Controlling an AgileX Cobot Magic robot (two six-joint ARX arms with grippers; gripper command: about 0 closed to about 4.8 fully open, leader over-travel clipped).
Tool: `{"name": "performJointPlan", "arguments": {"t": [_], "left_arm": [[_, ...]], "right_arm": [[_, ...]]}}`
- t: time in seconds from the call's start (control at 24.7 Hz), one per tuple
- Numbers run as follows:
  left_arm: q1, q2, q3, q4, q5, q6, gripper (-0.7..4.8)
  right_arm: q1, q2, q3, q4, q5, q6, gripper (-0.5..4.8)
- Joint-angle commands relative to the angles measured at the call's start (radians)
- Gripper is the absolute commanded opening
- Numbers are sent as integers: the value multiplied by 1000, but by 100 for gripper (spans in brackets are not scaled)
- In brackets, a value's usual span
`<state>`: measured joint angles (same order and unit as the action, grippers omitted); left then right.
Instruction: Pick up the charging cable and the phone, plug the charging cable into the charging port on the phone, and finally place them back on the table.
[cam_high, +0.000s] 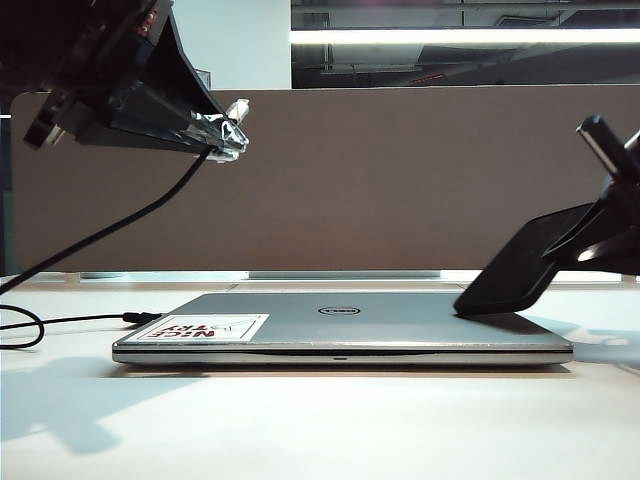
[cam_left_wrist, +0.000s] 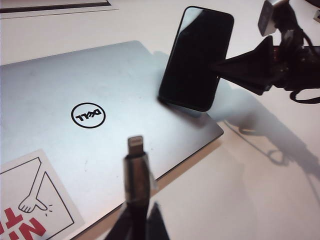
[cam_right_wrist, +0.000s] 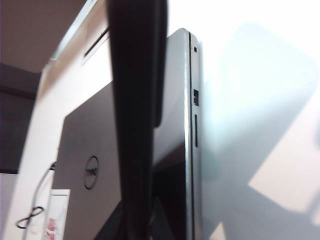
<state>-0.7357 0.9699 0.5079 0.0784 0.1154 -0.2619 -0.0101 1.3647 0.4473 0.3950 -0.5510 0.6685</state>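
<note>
We see the phone (cam_left_wrist: 197, 57) as a flat, glossy black slab with rounded corners, tilted, its lower end touching the lid of the silver laptop (cam_high: 400, 325) near the lid's three o'clock end in the exterior view. The right claw (cam_left_wrist: 225, 67) is clamped on the phone's edge. The charging cable (cam_left_wrist: 136, 167) is a thin black cord ending in a small silvery connector tip that pokes out past the fingers; the left claw (cam_high: 228, 135) is pinched together on it, up at ten o'clock in the exterior view, well above the laptop. The cord hangs down toward eight o'clock. The laptop is matte brushed metal, closed, with a round logo and a white sticker (cam_high: 212, 327) with red letters. It lies on the smooth white worktop (cam_high: 320, 430).
</note>
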Motion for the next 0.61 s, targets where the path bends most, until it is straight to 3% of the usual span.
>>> {"name": "performJointPlan", "arguments": {"t": [0.04, 0.24, 0.61], "left_arm": [[-1, -2, 2, 13, 2, 4, -6], [-1, -2, 2, 14, 2, 4, -6], [-1, -2, 2, 14, 2, 4, -6]], "right_arm": [[-3, -140, 73, -341, 69, -187, -5], [-3, -231, 246, -692, 112, -366, -5], [0, -233, 454, -1051, 193, -465, -5]]}}
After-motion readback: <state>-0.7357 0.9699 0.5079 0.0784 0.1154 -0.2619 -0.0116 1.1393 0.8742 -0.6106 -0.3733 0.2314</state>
